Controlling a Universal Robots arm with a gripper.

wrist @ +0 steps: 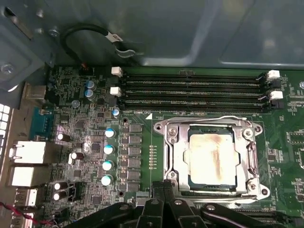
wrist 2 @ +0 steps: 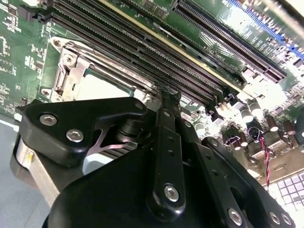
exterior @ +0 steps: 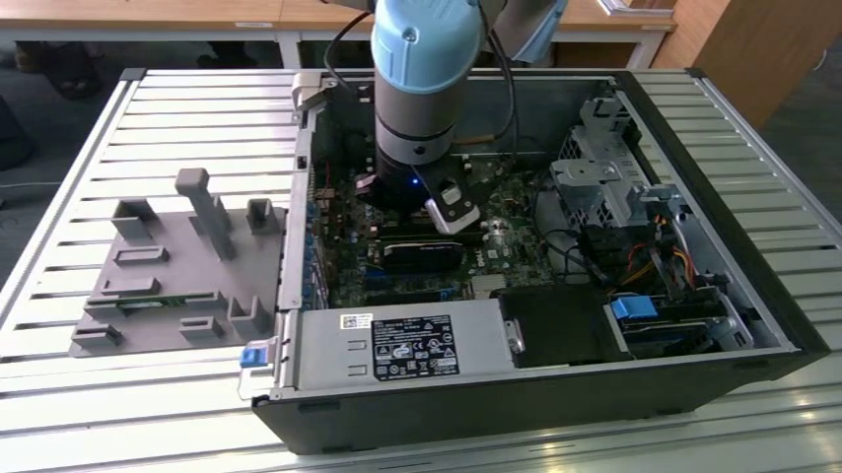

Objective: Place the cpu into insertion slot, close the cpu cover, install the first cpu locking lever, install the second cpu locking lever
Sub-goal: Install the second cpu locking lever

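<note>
The gripper's [wrist: 165, 186] black fingers stand pressed together with nothing visible between them. In the first wrist view their tips sit just at the edge of the cpu cover [wrist: 176, 156] on the side away from the memory slots [wrist: 190, 90]. In the second wrist view the gripper [wrist 2: 168, 93] points at the same socket corner, and its own linkage hides much of the cpu [wrist 2: 102, 88] and the cpu cover [wrist 2: 71, 71]. The cpu [wrist: 211, 159], its pale metal top streaked with a tan smear, lies flat in the insertion slot [wrist: 209, 129]. The cover is folded down around it, so only a thin dark strip of the slot shows inside the cut-out. A thin lever rod [wrist: 204, 118] runs along the cover's edge nearest the memory slots; whether it is hooked under its catch is hard to make out. A row of blue-topped capacitors [wrist: 108, 149] stands on the green motherboard [wrist: 71, 137] beside the socket. In the exterior view the gripper [exterior: 452, 219] reaches down into the open computer case [exterior: 736, 296], with the socket concealed beneath it. The grey power supply box [exterior: 394, 345] carries black and white labels, their print too small to read. A grey fixture tray [exterior: 172, 266] lies on the slatted table [exterior: 79, 394] towards the exterior view's left.
</note>
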